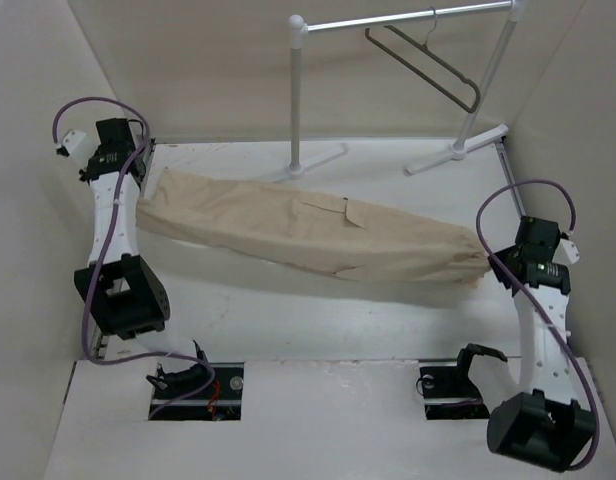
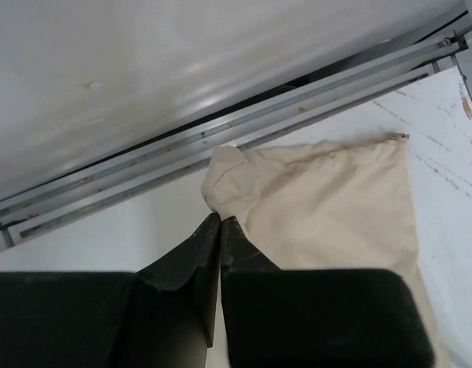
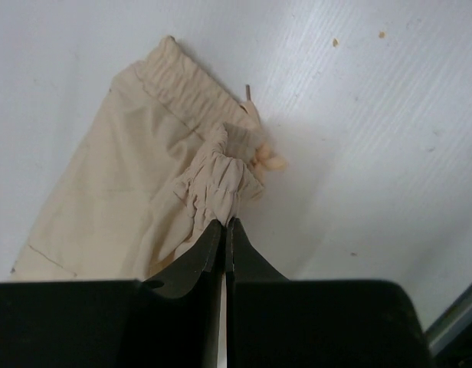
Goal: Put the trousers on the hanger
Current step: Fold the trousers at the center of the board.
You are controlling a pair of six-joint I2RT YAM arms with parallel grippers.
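The beige trousers point(image 1: 308, 235) hang stretched between my two grippers above the table, running from upper left to lower right. My left gripper point(image 1: 140, 200) is shut on the leg-cuff end point(image 2: 232, 184) of the trousers. My right gripper point(image 1: 491, 262) is shut on the bunched elastic waistband point(image 3: 221, 184). The dark hanger point(image 1: 428, 62) hangs by its wire hook from the white garment rail point(image 1: 408, 18) at the back right, apart from the trousers.
The rail's white posts point(image 1: 297, 100) and feet point(image 1: 458, 148) stand on the table's back edge behind the trousers. A metal track point(image 2: 221, 142) runs along the left wall. Enclosure walls close in left, right and back.
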